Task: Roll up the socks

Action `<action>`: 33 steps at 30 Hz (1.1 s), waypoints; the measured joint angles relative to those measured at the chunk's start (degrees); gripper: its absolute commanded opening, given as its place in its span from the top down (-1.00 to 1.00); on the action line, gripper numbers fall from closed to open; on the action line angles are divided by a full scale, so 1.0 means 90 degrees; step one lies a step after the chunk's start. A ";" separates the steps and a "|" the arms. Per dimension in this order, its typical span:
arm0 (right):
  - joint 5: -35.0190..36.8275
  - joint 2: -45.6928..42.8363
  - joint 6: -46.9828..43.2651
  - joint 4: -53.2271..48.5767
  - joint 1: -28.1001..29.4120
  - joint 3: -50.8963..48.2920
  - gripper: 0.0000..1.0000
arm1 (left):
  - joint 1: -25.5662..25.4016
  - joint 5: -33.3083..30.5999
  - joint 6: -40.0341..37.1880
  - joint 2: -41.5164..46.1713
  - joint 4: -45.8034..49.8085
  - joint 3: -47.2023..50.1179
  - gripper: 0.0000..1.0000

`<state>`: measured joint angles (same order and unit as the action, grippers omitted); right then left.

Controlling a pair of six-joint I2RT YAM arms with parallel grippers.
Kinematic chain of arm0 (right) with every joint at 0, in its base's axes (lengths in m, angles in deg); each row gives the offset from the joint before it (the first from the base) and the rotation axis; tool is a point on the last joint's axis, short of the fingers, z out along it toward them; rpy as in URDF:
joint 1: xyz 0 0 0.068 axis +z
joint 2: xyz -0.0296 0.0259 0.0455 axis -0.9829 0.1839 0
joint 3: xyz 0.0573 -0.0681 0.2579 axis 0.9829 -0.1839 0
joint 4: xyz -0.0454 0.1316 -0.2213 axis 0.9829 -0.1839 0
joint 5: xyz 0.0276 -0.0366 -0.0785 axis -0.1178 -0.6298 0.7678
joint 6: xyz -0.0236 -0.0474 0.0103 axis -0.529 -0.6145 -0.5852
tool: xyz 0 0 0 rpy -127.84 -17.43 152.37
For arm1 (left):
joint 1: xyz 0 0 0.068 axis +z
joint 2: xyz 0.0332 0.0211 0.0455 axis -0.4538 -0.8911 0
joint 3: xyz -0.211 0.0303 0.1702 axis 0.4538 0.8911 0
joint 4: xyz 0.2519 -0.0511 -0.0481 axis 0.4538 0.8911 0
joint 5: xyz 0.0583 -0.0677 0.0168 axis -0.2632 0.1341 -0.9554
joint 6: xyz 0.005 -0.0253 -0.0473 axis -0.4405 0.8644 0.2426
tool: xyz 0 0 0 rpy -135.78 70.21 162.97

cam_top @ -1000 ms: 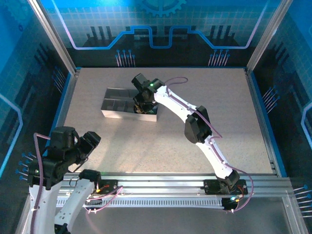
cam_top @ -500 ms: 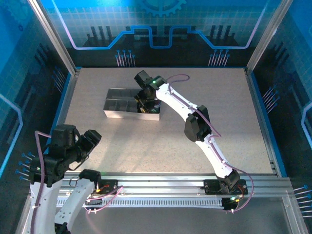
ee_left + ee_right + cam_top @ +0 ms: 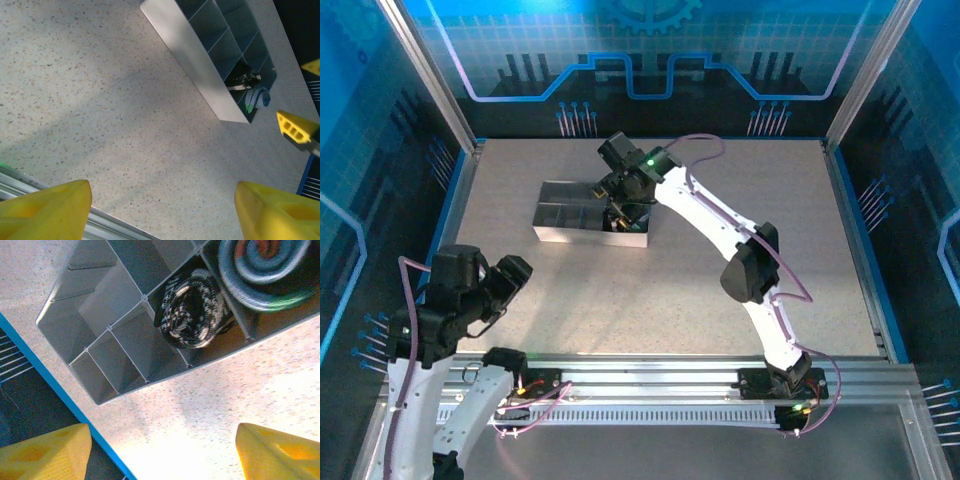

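Far-left stretch of the table, top view: grey compartmented tray, right arm reaching out over its right-hand end. Right wrist view looks straight down into it. Black sock with white stripes sits coiled into a tight roll in one compartment. Grey-blue sock is also rolled, orange at the centre of the spiral and green at its edge, in the neighbouring compartment. A thin divider stands between them. Right gripper hangs above the tray with yellow fingertips wide apart and nothing between them. Left gripper hovers over bare tabletop near its own base, well apart from the tray, jaws likewise spread and empty. Judgement: rolling looks complete for both socks, and both are stowed. No loose sock lies on the table in any view. What remains is probably only drawing the right arm clear. Count: two socks, both rolled; one tray, with the other visible compartments empty; two grippers, neither holding anything.
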<state>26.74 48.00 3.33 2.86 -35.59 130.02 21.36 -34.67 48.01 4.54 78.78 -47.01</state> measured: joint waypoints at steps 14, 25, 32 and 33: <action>0.2965 -0.6819 -0.5979 0.2645 -0.1314 -0.7788 -0.99 | 0.0000 -0.0340 -0.0010 -0.0534 -0.0413 0.0073 -0.99; 0.3648 -0.9124 -0.8947 0.6120 -0.2339 -1.3177 -0.99 | 0.0007 -0.2834 -0.0714 -0.0981 -0.2018 0.2883 -0.99; 0.2414 -0.6436 -0.9646 0.7834 -0.3390 -1.2296 -0.99 | 0.0153 -0.3055 -0.2703 -0.1486 -0.4930 0.3820 -0.99; 0.2135 -0.6081 -0.9755 0.8315 -0.3514 -1.2179 -0.99 | 0.0187 -0.3058 -0.2965 -0.1661 -0.5372 0.3891 -0.99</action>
<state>45.95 -6.73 -84.47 77.69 -67.22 20.40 23.04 -62.19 21.32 -10.41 30.44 -11.99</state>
